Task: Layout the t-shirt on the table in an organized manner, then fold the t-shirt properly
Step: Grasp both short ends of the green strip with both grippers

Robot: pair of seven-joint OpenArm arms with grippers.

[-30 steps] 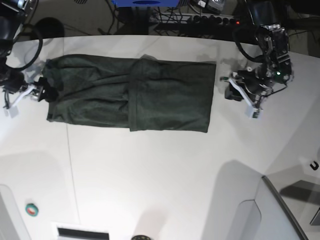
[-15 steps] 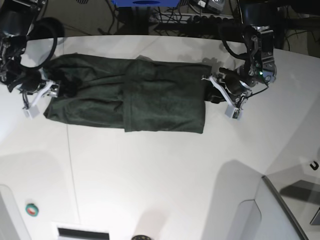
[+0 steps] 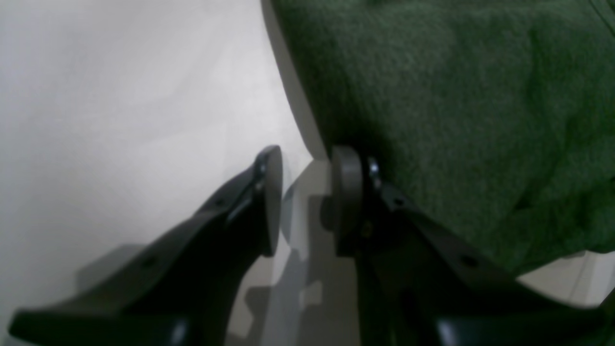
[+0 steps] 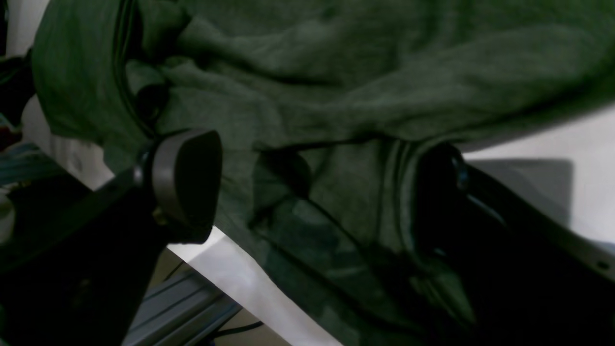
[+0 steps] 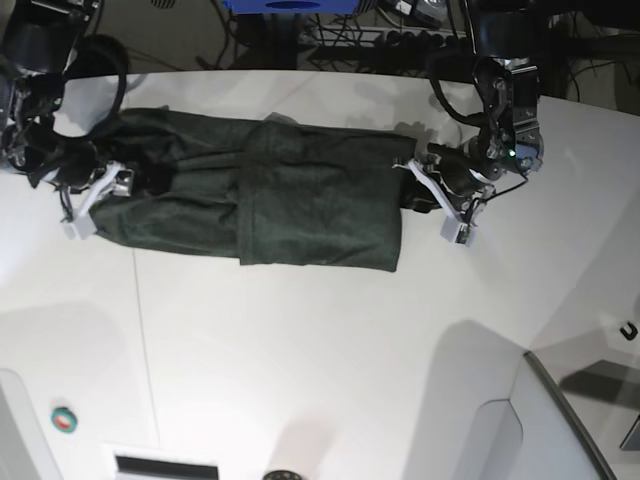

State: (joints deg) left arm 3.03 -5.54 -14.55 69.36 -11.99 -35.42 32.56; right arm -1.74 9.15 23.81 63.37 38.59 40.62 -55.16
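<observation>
The dark green t-shirt (image 5: 300,195) lies folded into a long band on the white table (image 5: 300,350). My left gripper (image 5: 418,195) is at the band's right end. In the left wrist view this gripper (image 3: 307,202) is open by a narrow gap with bare table (image 3: 120,96) showing in it, and one finger sits against the shirt's edge (image 3: 456,120). My right gripper (image 5: 125,182) is at the band's left end. In the right wrist view it (image 4: 312,187) is open wide with bunched shirt cloth (image 4: 336,96) lying between the jaws.
A power strip and cables (image 5: 400,40) lie beyond the table's back edge. A green button (image 5: 63,419) sits front left. A grey panel (image 5: 560,420) is front right, with a small black hook (image 5: 628,331) near it. The table edge (image 4: 240,278) is close under the right gripper.
Both grippers have moved inward to the shirt's two ends. The shirt's right edge has shifted left and the band looks shorter and slightly more bunched.
</observation>
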